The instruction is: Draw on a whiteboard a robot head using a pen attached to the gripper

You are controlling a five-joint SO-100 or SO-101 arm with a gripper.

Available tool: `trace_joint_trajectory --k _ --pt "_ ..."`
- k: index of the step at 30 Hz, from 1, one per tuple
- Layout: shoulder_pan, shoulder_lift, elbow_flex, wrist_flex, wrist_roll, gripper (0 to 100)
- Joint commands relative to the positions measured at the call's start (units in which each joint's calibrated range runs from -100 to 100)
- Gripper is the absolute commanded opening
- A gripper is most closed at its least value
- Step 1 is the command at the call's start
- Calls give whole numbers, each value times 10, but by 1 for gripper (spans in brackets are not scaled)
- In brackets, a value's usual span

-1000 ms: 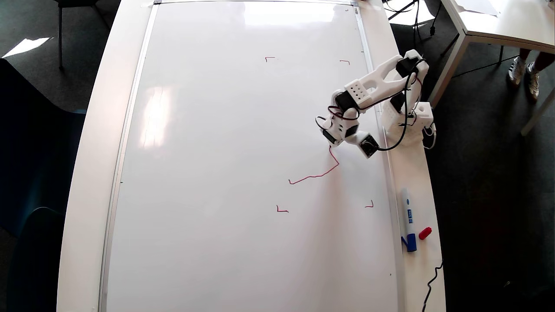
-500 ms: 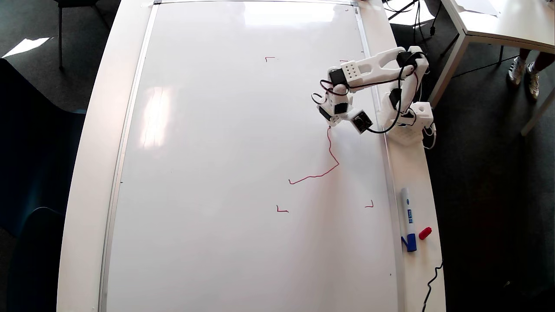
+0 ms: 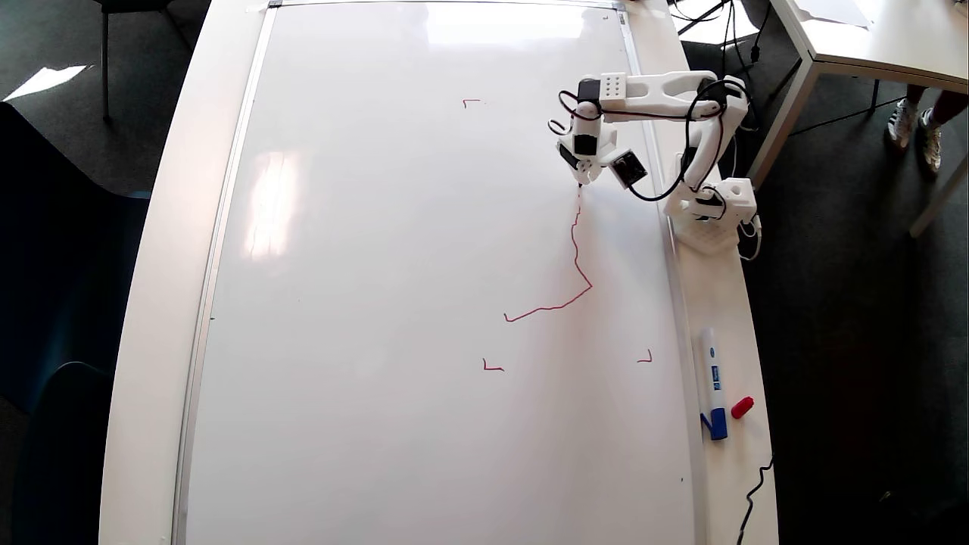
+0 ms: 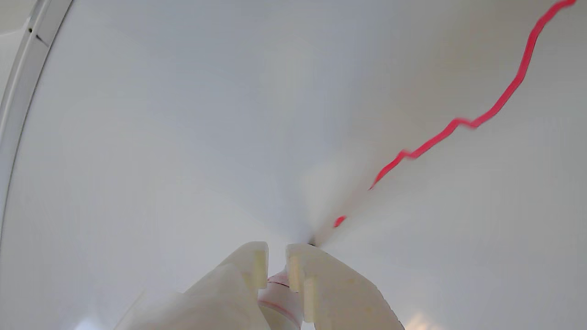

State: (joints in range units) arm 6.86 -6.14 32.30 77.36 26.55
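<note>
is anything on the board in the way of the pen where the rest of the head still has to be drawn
Nothing visible is. The whiteboard between the corner marks holds only the red line drawn so far. The pen sits clamped in the gripper at the line's upper end. The blue-capped marker and red cap lie off the board, on the table rim.

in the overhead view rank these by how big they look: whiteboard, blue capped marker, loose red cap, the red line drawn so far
1. The whiteboard, by far the largest.
2. The red line, spanning more of the picture than the marker, though thin.
3. The blue-capped marker.
4. The red cap, smallest.

All lie at table level, so nearness hardly skews this.
</note>
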Motion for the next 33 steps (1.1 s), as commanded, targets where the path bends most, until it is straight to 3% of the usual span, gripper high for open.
trace_joint_trajectory --k 1,14,21,33 --pt "33 -19 -7 -4 28 1" --pt "106 -9 -39 -5 82 1" --pt "114 53 -107 -5 81 1" --pt "106 44 -56 -4 82 1"
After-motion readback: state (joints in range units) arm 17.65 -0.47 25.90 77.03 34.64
